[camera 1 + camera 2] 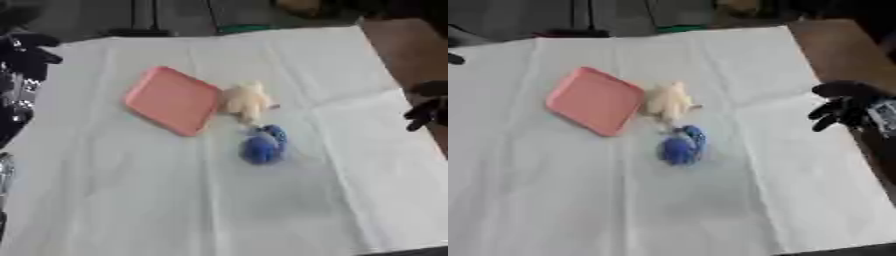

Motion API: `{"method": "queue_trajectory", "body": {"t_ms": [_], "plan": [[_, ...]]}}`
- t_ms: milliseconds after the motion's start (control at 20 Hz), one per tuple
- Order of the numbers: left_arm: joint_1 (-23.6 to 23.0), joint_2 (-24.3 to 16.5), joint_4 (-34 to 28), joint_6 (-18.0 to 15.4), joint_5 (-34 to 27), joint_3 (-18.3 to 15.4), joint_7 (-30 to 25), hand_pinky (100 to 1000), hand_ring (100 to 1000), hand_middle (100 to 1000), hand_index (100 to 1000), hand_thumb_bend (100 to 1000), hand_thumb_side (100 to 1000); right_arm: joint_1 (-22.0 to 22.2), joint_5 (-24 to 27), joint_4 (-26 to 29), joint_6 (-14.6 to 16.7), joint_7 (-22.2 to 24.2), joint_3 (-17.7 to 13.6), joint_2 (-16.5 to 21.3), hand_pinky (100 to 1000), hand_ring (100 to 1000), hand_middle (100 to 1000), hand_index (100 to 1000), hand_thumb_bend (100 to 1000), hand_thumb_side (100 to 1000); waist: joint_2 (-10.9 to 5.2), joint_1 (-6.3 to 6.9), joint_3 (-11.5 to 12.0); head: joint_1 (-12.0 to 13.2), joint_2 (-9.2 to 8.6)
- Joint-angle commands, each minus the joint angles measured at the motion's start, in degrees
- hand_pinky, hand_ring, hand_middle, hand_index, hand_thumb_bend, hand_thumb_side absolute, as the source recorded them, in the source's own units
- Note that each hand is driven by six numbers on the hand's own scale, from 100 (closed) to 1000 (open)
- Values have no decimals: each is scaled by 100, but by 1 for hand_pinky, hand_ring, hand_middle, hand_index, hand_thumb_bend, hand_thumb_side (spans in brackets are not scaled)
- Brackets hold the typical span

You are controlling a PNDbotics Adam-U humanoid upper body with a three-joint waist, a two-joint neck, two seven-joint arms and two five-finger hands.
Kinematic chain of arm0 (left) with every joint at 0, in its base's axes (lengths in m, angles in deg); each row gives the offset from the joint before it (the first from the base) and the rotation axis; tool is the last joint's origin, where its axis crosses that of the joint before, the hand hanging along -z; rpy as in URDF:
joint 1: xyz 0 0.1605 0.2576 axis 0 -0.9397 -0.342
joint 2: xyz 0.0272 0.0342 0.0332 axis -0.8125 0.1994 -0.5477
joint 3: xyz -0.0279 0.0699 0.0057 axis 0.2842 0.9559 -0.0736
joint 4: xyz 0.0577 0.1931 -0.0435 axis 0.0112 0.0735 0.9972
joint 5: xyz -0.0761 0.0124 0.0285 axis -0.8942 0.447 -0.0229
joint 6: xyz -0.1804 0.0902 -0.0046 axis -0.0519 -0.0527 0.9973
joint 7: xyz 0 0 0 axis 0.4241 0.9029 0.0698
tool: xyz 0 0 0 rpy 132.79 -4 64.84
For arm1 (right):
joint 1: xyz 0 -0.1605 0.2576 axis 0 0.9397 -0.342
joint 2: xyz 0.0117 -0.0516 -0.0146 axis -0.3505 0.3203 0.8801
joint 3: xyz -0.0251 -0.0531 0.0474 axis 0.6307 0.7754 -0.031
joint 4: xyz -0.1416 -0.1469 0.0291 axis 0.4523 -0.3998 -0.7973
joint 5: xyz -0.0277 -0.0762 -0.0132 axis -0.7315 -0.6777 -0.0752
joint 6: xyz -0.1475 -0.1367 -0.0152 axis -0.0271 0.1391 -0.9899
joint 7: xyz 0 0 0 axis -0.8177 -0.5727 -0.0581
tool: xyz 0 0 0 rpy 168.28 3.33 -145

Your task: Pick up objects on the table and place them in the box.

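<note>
Worktop [219, 210] covered with a white creased cloth; view slightly askew.

Right robot hand [843, 106]: at the right edge of the worktop, about level with the middle of the cloth. Black fingers curled downward and inward, nothing between them; holds nothing. It sits over the boundary between the cloth and the brown surface beside it. In the left eye view only its fingertips show at the right border.

Left robot hand [31, 47]: at the far left edge, beyond the cloth's left border, dark and partly cut off by the frame. Whether its fingers are spread or curled: cannot tell.

Objects, all well apart from both hands, in the middle of the cloth between them:
- Pink box [173, 100]: flat, square with rounded corners, turned diamond-wise. Lies toward the left robot hand's side of the group.
- Cream soft toy [248, 101]: just beside the box, touching or nearly touching its right edge, on the side facing the right robot hand.
- Blue soft object [263, 145]: rounded, just nearer the camera than the cream toy, close to it; whether they touch cannot be told. Lies on the cloth, outside the box.

Neither toy is in the box.
</note>
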Motion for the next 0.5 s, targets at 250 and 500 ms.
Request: {"method": "queue_trajectory", "body": {"t_ms": [250,500], "plan": [[44,-72,-128,4,12,-20,-19,627,708,830,849,409,607,-35,-27,104,4,-10,-52,82,525,614,750,747,100,952,-94,-12,-1,16,11],[47,-76,-126,6,14,-12,-31,627,709,830,849,411,605,-35,-29,101,4,-9,-52,81,525,614,750,746,100,953,-94,-10,-3,18,8]]}}
